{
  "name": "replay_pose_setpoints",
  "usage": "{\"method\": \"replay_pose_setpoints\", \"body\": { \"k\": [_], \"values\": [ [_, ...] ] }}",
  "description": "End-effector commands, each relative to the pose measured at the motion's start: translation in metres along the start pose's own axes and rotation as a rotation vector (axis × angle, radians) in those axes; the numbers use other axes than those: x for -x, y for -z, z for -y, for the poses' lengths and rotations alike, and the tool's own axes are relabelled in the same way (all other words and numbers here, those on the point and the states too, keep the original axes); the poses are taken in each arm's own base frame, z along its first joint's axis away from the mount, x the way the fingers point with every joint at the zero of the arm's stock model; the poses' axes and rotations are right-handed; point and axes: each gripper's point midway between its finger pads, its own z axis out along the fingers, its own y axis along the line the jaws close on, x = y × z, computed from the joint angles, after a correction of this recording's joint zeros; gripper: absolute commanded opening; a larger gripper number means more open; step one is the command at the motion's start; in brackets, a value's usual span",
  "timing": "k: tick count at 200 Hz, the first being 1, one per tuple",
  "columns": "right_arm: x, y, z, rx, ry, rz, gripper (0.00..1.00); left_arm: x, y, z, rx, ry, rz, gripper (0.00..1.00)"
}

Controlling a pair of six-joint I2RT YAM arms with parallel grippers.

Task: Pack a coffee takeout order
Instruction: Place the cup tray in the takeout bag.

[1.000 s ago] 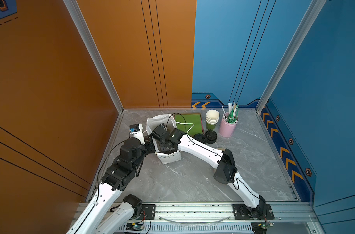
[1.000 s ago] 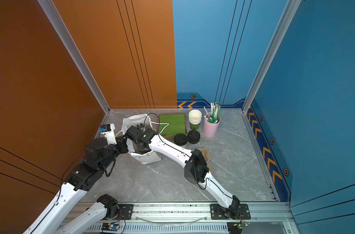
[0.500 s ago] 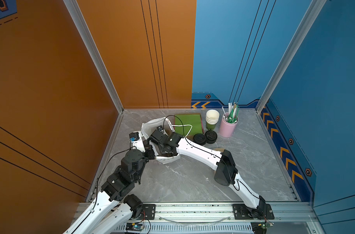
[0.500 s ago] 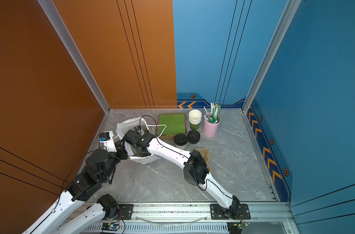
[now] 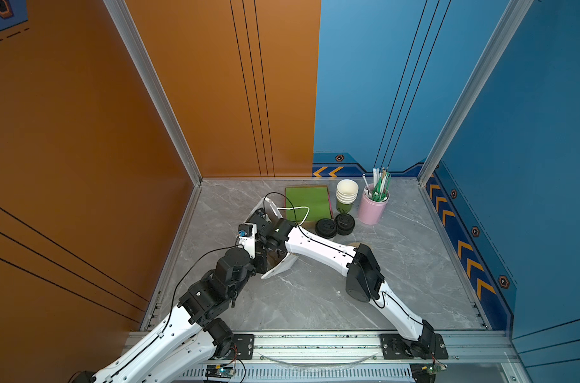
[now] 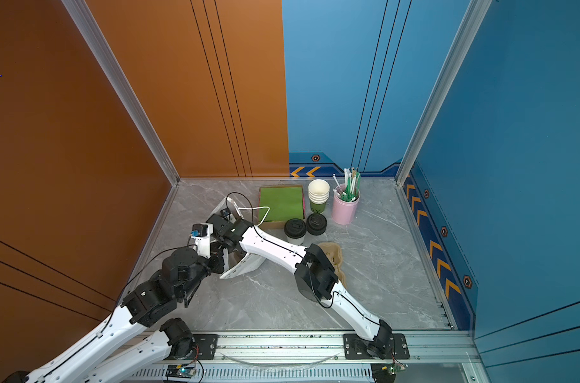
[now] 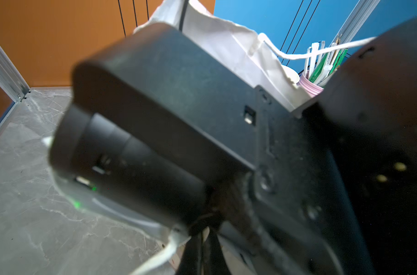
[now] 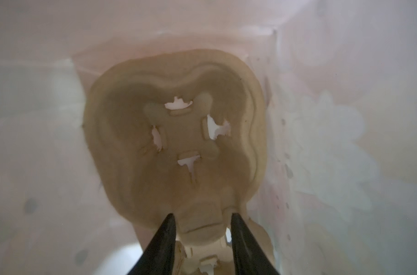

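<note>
The left arm has swung in beside the right wrist, and the white paper bag (image 5: 280, 265) has shifted between them. Inside the bag, the right jaws stand released astride the pulp carrier's (image 8: 179, 142) middle tab. The left jaws are clenched, on what is hidden. The lidded paper cup (image 6: 295, 228) stands just beside the right forearm, back from those jaws, with the green napkin (image 5: 307, 202) beyond.
</note>
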Motion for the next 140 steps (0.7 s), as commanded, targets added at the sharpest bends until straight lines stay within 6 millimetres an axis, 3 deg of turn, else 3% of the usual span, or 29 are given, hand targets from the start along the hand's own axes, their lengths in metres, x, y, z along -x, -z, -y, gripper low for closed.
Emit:
{"method": "replay_pose_setpoints", "body": {
  "k": [1, 22, 99, 140],
  "values": [
    [-0.045, -0.027, -0.034, 0.019, 0.073, -0.08, 0.48, 0.032, 0.015, 0.061, -0.31, 0.016, 0.102, 0.0],
    [-0.036, -0.013, -0.034, 0.048, 0.057, -0.066, 0.58, 0.035, 0.015, 0.058, -0.294, 0.02, 0.112, 0.0],
    [0.007, 0.061, -0.037, 0.187, 0.003, 0.028, 0.77, 0.034, 0.014, 0.031, -0.15, 0.084, 0.093, 0.0],
    [0.014, 0.079, -0.037, 0.211, -0.017, 0.051, 0.83, 0.037, 0.016, 0.023, -0.118, 0.159, 0.075, 0.0]
  ]
}}
